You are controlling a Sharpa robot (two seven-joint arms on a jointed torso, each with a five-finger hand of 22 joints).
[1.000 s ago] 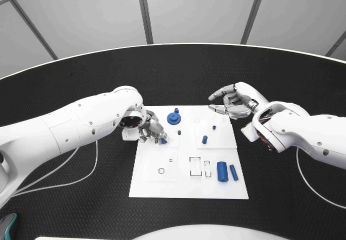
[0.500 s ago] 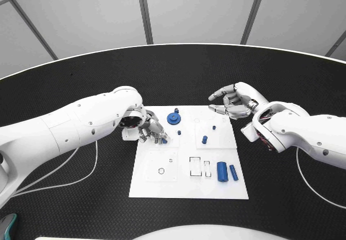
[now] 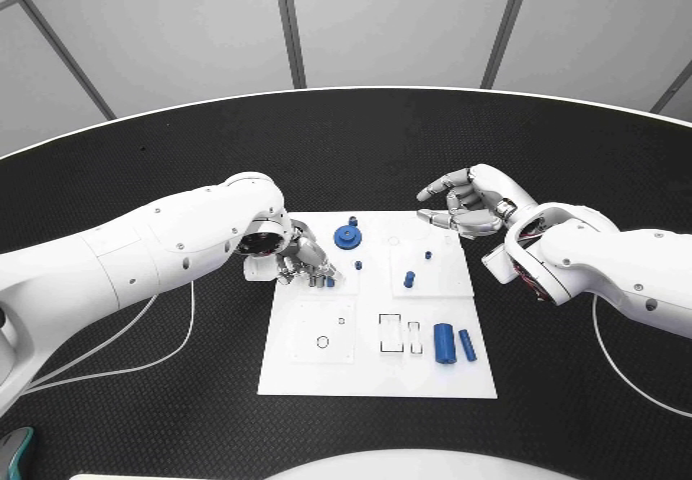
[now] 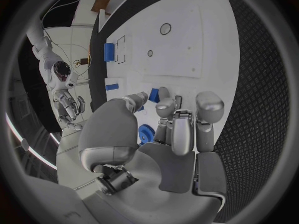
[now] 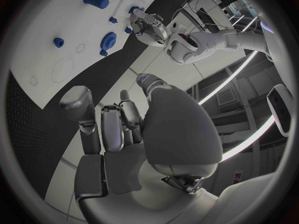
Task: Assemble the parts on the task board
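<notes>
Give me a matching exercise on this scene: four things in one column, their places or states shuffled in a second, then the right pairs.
Things:
1. blue gear
2. two blue cylinders
3. left hand
4. right hand

Places or states:
A. lying side by side at the board's near right part
B. holding nothing, fingers curled, by the white board's far right corner
C. fingertips on a small blue piece at the board's left part
D. at the board's far edge

Pairs: 1-D, 2-A, 3-C, 4-B
</notes>
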